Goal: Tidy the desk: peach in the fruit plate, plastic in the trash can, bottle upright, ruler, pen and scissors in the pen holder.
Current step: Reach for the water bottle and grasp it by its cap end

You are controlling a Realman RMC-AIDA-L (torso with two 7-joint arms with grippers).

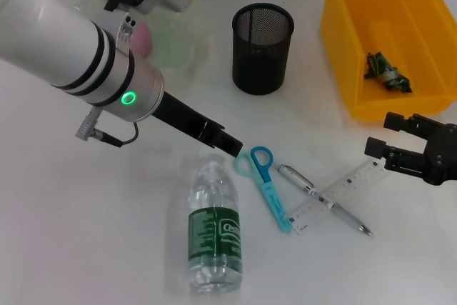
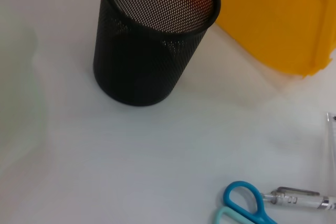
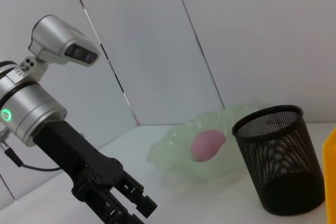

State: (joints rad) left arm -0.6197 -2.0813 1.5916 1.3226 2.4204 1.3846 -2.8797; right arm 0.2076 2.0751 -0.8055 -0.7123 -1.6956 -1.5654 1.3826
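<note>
A clear water bottle (image 1: 214, 226) with a green label lies on its side near the front. My left gripper (image 1: 227, 145) hovers just above its cap, beside the blue scissors (image 1: 263, 180); its fingers look open and empty in the right wrist view. A silver pen (image 1: 323, 199) lies across a clear ruler (image 1: 343, 192). The black mesh pen holder (image 1: 263, 48) stands behind them. A pink peach (image 3: 207, 144) rests in the pale green fruit plate (image 3: 176, 153). Crumpled plastic (image 1: 386, 73) lies in the yellow trash can (image 1: 343, 41). My right gripper (image 1: 380, 135) hangs open at the right edge.
My left arm (image 1: 78, 48) crosses the back left and covers part of the fruit plate (image 1: 175, 37). In the left wrist view the pen holder (image 2: 152, 40), the yellow bin (image 2: 278, 19), the scissors' handles (image 2: 244, 203) and the pen (image 2: 299, 200) show.
</note>
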